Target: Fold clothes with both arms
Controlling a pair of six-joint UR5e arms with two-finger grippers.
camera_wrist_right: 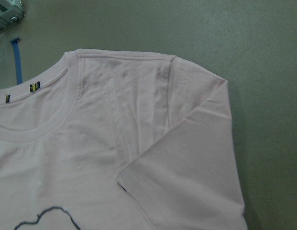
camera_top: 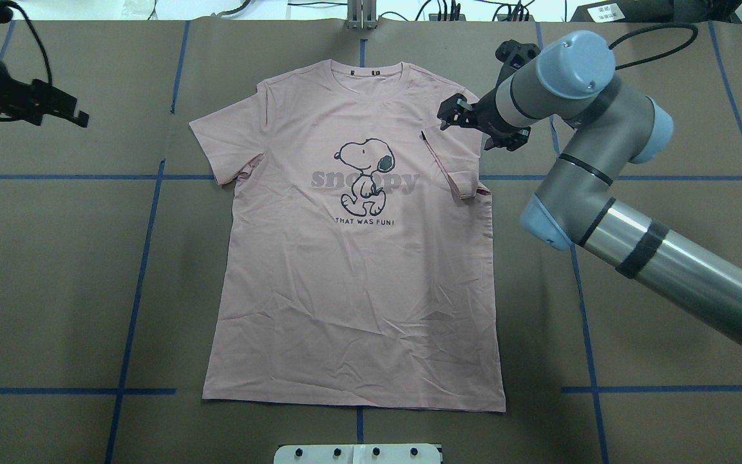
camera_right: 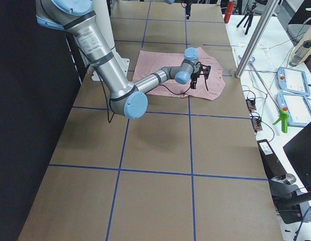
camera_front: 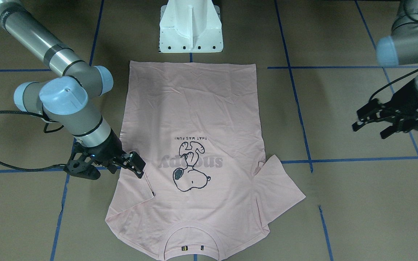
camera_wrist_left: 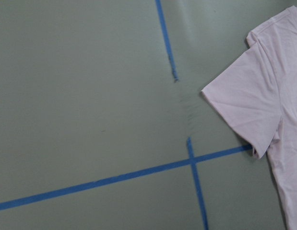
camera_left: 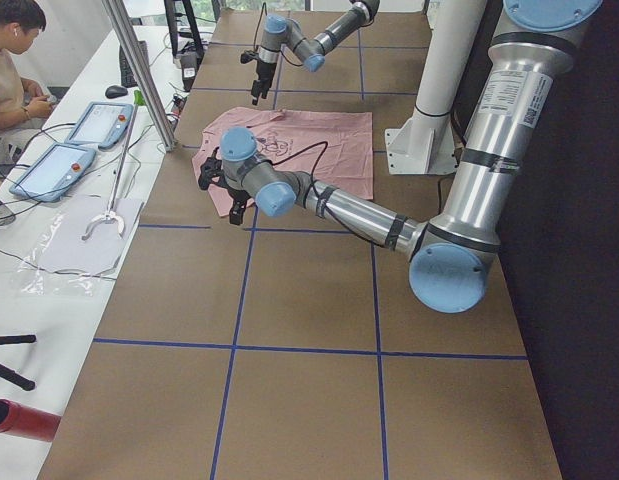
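Note:
The pale pink T-shirt [camera_top: 351, 283] lies flat and print-up, with its collar [camera_top: 361, 71] at the far side from the robot's base. The sleeve on the robot's right [camera_top: 451, 161] is folded inward over the chest, its black tag [camera_top: 424, 134] showing. The other sleeve [camera_top: 223, 138] is spread flat. My right gripper [camera_front: 109, 170] hovers open at that folded sleeve's shoulder, one finger [camera_top: 453, 111] over the shirt's edge, holding nothing. My left gripper [camera_front: 370, 130] hangs open and empty well off to the shirt's side, above bare table.
The white pedestal base [camera_front: 191, 32] stands just past the shirt's hem. Blue tape lines [camera_top: 145, 245] grid the brown table. A person [camera_left: 14, 60] sits at a side bench with tablets [camera_left: 54, 165], beside a metal pole [camera_left: 139, 75].

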